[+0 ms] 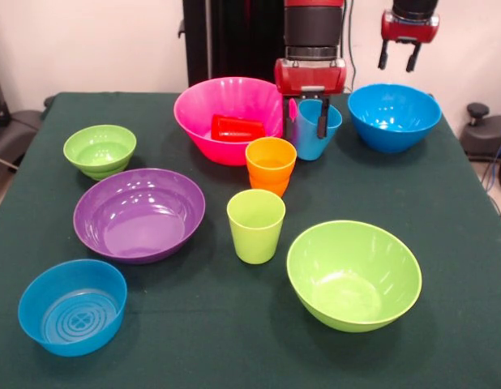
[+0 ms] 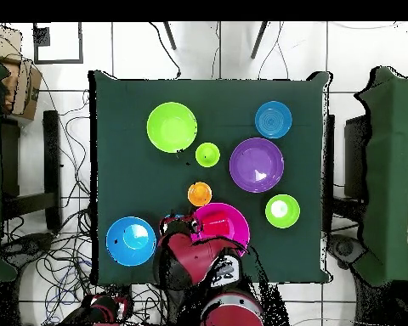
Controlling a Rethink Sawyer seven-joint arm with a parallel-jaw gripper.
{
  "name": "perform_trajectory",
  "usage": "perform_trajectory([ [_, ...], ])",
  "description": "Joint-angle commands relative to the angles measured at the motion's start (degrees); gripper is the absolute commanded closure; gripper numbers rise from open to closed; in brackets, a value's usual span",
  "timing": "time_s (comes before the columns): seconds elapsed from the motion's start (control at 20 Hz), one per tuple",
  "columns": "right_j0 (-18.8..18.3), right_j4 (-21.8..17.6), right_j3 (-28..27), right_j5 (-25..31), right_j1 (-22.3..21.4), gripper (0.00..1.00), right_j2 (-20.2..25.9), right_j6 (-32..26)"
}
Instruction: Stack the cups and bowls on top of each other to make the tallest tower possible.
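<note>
My gripper [image 1: 307,115] comes down at the back of the table, open around the rim of the light blue cup [image 1: 315,134], which leans slightly between the large pink bowl [image 1: 226,101] and the large blue bowl [image 1: 394,117]. The red cup [image 1: 236,127] lies on its side inside the pink bowl. The orange cup [image 1: 271,164] and the lime green cup [image 1: 255,225] stand upright in the middle. The large lime green bowl [image 1: 353,275] sits near right. In the overhead view my arm [image 2: 180,255] hides the light blue cup.
The large purple bowl [image 1: 139,215], the small lime green bowl [image 1: 100,151] and the small blue bowl with ringed base [image 1: 72,306] sit on the left. A red and black fitting [image 1: 408,32] hangs behind the blue bowl. The table [image 1: 445,243] has a dark green cloth.
</note>
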Motion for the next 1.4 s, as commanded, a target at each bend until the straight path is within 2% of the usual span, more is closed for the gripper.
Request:
perform_trajectory([
  [0.05,-1.0,-2.8,-2.1,1.6,1.2,0.0,3.4,4.2],
  [0.2,-2.8,-3.1,-2.5,6.6,-1.6,0.0,5.9,3.1],
  [0.35,-5.5,-0.6,-3.1,16.4,-6.2,0.0,10.0,1.1],
  [0.45,-6.3,1.0,-3.4,20.5,-8.0,0.0,11.2,0.2],
  [0.75,-8.3,3.6,-4.5,29.2,-11.1,0.0,14.5,-0.8],
  [0.95,-8.2,4.2,-5.7,32.9,-12.0,0.0,14.8,-0.6],
  [1.4,-7.2,3.6,-7.2,33.2,-11.8,0.0,14.3,1.9],
])
